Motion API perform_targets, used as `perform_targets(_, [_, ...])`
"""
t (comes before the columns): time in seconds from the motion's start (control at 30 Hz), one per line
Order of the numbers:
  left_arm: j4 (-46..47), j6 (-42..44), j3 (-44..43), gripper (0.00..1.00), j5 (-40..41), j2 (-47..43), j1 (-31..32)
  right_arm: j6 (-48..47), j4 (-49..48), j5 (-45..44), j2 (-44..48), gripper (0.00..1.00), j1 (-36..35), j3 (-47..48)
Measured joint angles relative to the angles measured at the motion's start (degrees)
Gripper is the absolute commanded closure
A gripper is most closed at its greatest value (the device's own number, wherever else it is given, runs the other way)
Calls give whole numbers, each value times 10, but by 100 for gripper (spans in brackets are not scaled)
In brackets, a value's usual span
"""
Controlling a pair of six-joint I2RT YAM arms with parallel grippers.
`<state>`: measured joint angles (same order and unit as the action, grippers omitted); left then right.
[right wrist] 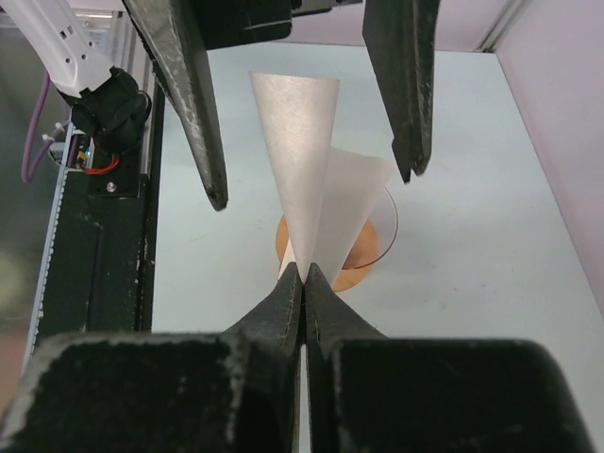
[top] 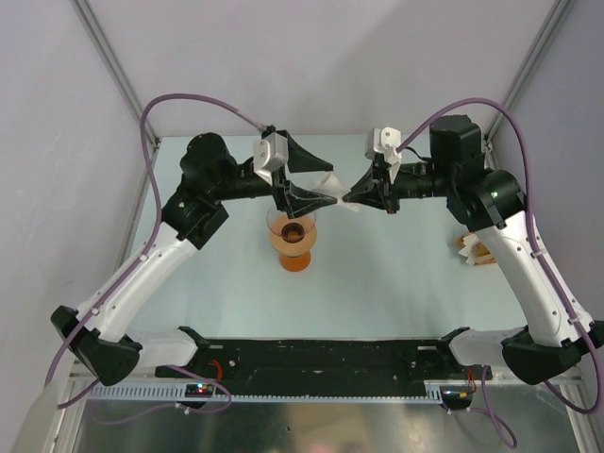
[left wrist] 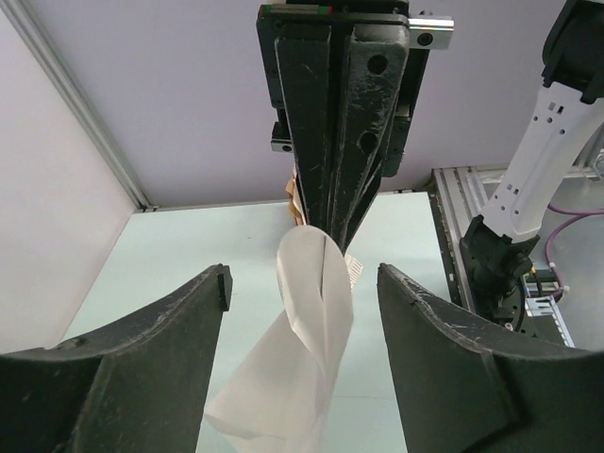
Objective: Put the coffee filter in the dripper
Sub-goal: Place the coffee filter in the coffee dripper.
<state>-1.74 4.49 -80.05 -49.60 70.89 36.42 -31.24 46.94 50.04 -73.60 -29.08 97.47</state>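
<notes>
While my right pincer pinches its tip shut, the filter widens toward 9 o'clock between my open left pincer.

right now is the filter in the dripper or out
Out: the right fingers pinch the filter in the air, clear of the dripper.

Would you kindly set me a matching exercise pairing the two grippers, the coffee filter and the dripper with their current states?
Things:
1. left gripper
2. right gripper
3. coffee filter
4. dripper

States:
A. stands on the table
B. jaws shut
C. jaws open
D. held in the air

Pairs: 1-C, 2-B, 3-D, 4-A
</notes>
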Motion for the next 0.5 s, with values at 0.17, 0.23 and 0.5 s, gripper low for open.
perform_targets(0.17, [0, -2, -3, 40, 1, 12, 6, -19, 4, 0, 0, 100, -6, -1])
perform_targets(0.23, [-1, -6, -5, 47, -1, 17, 8, -23, 6, 0, 0, 100, -9, -1])
perform_targets(0.5, [5, -15, -21, 98, -29, 23, 12, -33, 10, 0, 0, 100, -15, -1])
